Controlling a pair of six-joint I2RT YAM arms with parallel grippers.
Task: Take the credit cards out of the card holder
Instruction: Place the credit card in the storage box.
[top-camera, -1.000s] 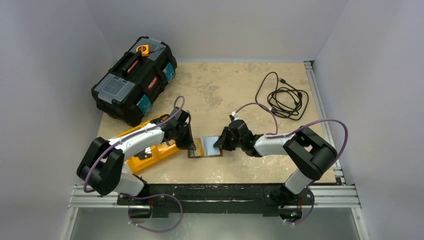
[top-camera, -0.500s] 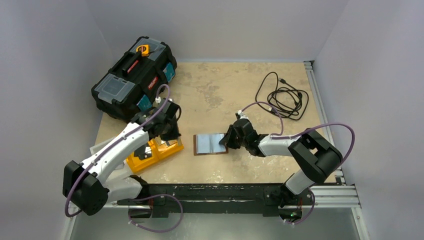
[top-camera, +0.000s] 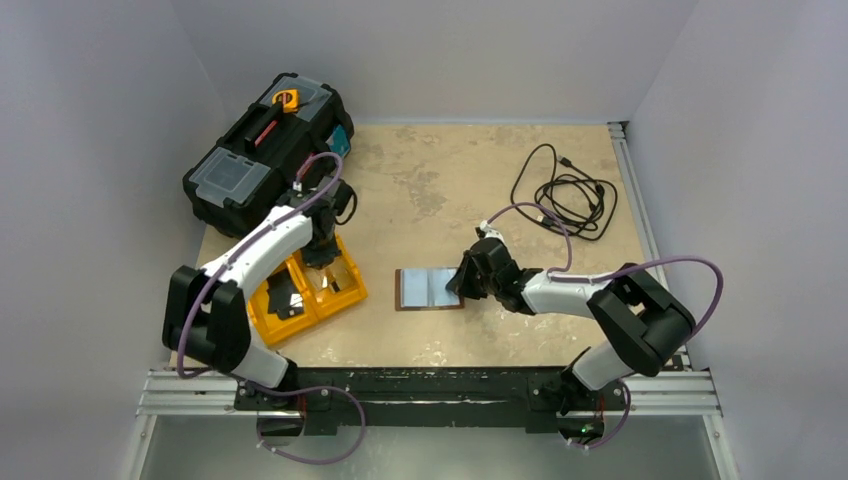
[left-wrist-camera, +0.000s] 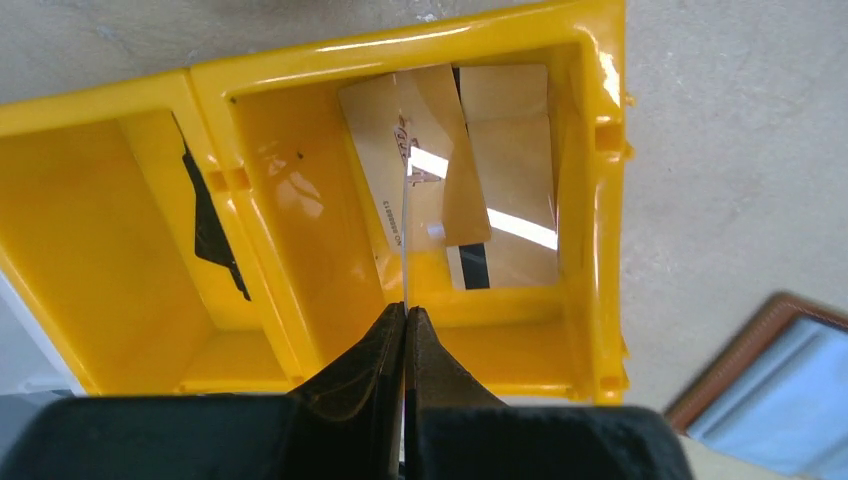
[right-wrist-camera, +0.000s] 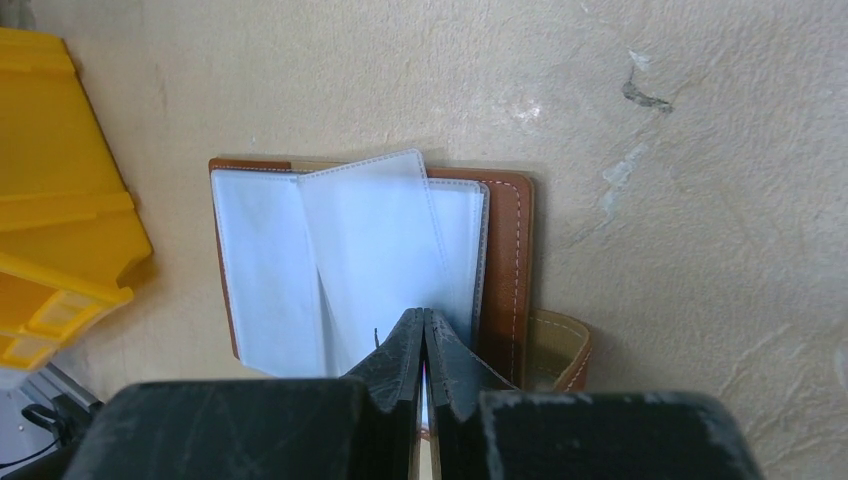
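Observation:
The card holder (top-camera: 430, 289) lies open on the table, brown leather border around pale clear sleeves (right-wrist-camera: 270, 260), its snap tab (right-wrist-camera: 560, 350) sticking out at one side. My right gripper (right-wrist-camera: 423, 314) is shut, tips down on the sleeves at the holder's right edge (top-camera: 462, 283). My left gripper (left-wrist-camera: 405, 312) is shut on a thin credit card (left-wrist-camera: 407, 230) seen edge-on, held over the right compartment of the orange-yellow tray (left-wrist-camera: 400, 55). Gold credit cards (left-wrist-camera: 470, 170) lie in that compartment. From above, the left gripper (top-camera: 325, 252) hovers over the tray (top-camera: 350, 298).
A black toolbox (top-camera: 270, 155) stands at the back left, close behind the left arm. A coiled black cable (top-camera: 565, 195) lies at the back right. A dark card (left-wrist-camera: 210, 235) leans in the tray's left compartment.
My left gripper has swung away from the card holder, left and back, to above the tray with a card in it. The holder has slid slightly right under the right gripper.

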